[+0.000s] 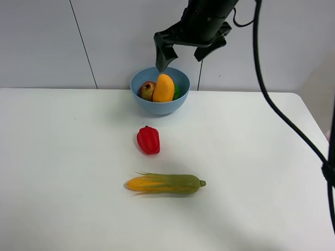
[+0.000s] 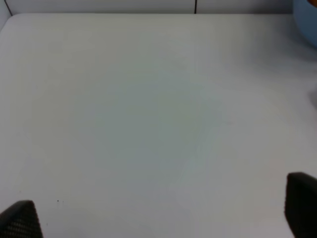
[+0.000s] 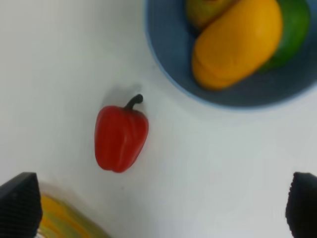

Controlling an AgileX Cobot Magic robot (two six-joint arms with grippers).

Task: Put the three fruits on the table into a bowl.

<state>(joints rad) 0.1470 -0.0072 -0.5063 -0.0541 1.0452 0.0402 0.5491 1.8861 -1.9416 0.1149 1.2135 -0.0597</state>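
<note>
Item: three fruits in bowl, far edge of desk, midway along it.

Blue plastic bowl (image 1: 159, 104), smooth and deep, holds oval orange mango (image 1: 164, 88), red-green pomegranate (image 1: 147, 90) and glossy lime (image 1: 179, 92). Waxy red pepper (image 1: 148, 140) and ribbed corn cob (image 1: 165, 183) lie on the matte white desk (image 1: 63, 172), toward the near edge; leave both. Right claw (image 1: 189, 51) hangs above the bowl, jaws apart, empty. Left claw (image 2: 158, 218): tips wide apart over bare desk. Task judged complete; best withdrawal is straight up, clear of the rim.
</note>
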